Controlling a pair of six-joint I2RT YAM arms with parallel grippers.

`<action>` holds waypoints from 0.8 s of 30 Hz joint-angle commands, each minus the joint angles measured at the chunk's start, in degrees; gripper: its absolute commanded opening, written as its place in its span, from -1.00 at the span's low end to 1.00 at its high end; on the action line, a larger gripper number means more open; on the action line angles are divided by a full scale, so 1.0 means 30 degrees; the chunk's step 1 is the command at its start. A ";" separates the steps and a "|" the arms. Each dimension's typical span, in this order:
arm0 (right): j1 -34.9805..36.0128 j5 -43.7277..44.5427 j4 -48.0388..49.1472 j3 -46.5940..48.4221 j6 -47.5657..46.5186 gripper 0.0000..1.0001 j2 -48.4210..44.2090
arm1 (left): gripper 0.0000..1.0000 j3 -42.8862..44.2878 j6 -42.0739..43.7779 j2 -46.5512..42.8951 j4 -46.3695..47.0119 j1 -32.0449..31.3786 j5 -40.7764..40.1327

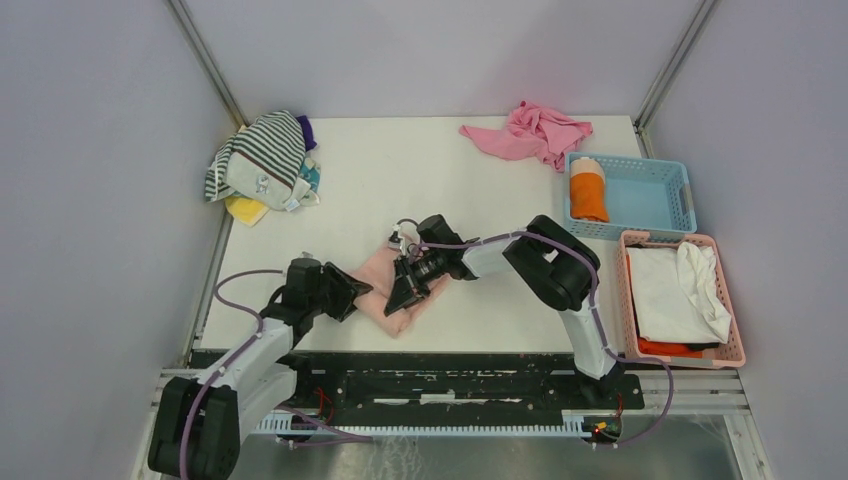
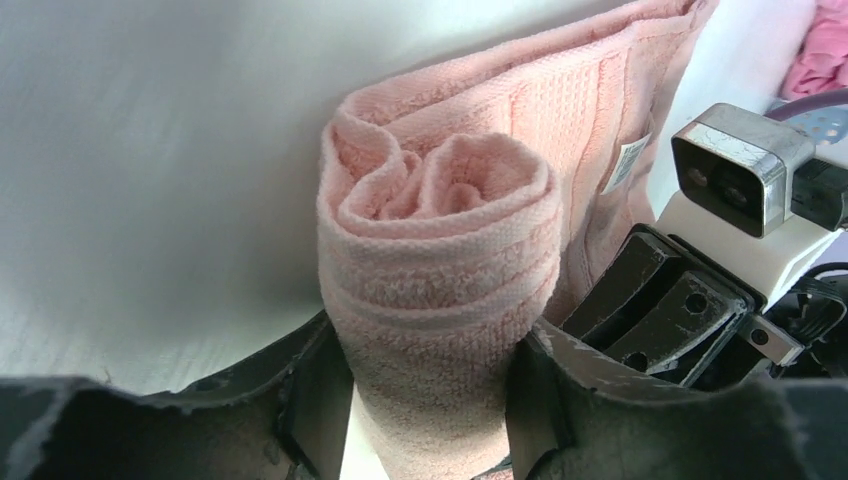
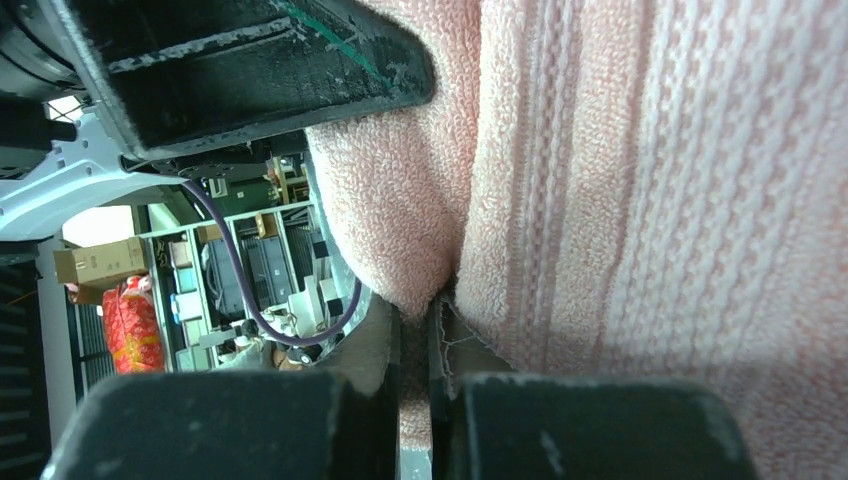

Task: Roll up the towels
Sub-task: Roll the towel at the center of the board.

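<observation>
Centre of the white desk [image 1: 400, 180], near the front edge: the pale pink terry towel [image 1: 385, 300], lying between the two arms.

Left wrist view: the towel is rolled into a cylinder with its spiral end facing the camera. A loose tail runs off to the back right, with a white label [image 2: 627, 163] on its edge.

The left end effector [image 2: 430, 410] is clamped across the roll. One finger sits on each side, both touch the cloth, and the terry looks slightly squeezed between them.

The right end effector [image 3: 415, 400] comes in from the right. Its fingers are pressed nearly together, pinching a thin fold of the same towel. The rest of the cloth fills the right side of that wrist view.

Top view: both end effectors are just beside each other on the towel, the left one at its left end and the right one over its middle.

Back right of the desk: the orange rolled towel [image 1: 589, 195], with a peach end, lies in the light blue plastic basket [image 1: 645, 195]. In front of that, the pink plastic basket [image 1: 625, 300] holds white cloths [image 1: 675, 295].

Back edge: a crumpled bright pink cloth [image 1: 530, 130]. Back left corner: a striped grey-and-white cloth pile [image 1: 262, 160].
</observation>
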 commanded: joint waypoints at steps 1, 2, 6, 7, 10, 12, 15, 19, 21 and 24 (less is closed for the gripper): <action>0.0239 0.1829 -0.1682 0.0140 -0.0967 -0.80 0.0622 | 0.04 -0.2077 0.0355 -0.0236 0.0751 0.1179 0.0529; 0.0344 0.1848 -0.1760 0.0308 -0.0934 -0.78 0.0585 | -0.01 -0.2263 0.0307 -0.0406 0.0886 0.1181 0.0635; 0.0990 0.2079 -0.1789 0.1110 -0.0727 -0.67 0.0667 | -0.38 -0.2551 -0.0086 -0.1075 0.1620 0.1146 0.1268; 0.1068 0.2198 -0.1685 0.1211 -0.0655 -0.63 0.0664 | -0.48 -0.2556 -0.0286 -0.1219 0.1756 0.1144 0.1398; 0.1054 0.3608 -0.2962 0.0925 -0.1741 -0.51 -0.0145 | -0.71 -0.2373 -0.0811 -0.1427 0.1825 0.1111 0.1378; 0.1087 0.5582 -0.5361 0.0719 -0.3699 -0.38 -0.1546 | -0.75 -0.2324 -0.1312 -0.1466 0.2053 0.0945 0.1104; 0.1260 0.8823 -0.7899 -0.0013 -0.5755 -0.19 -0.4614 | -0.77 -0.2232 -0.2586 -0.1169 0.2683 -0.0328 0.0204; 0.2340 1.4827 -1.0842 -0.0340 -0.7933 0.01 -0.8125 | -0.77 -0.1476 -0.4340 -0.0188 0.3192 -0.2833 -0.1979; 0.3463 1.8083 -1.2015 -0.0056 -0.8832 0.17 -0.9259 | -0.80 -0.1239 -0.4961 0.0365 0.3428 -0.3252 -0.2553; 0.5728 2.2818 -1.3279 0.0597 -1.0169 0.29 -0.9954 | -0.83 -0.0919 -0.5258 0.0929 0.3538 -0.3399 -0.3077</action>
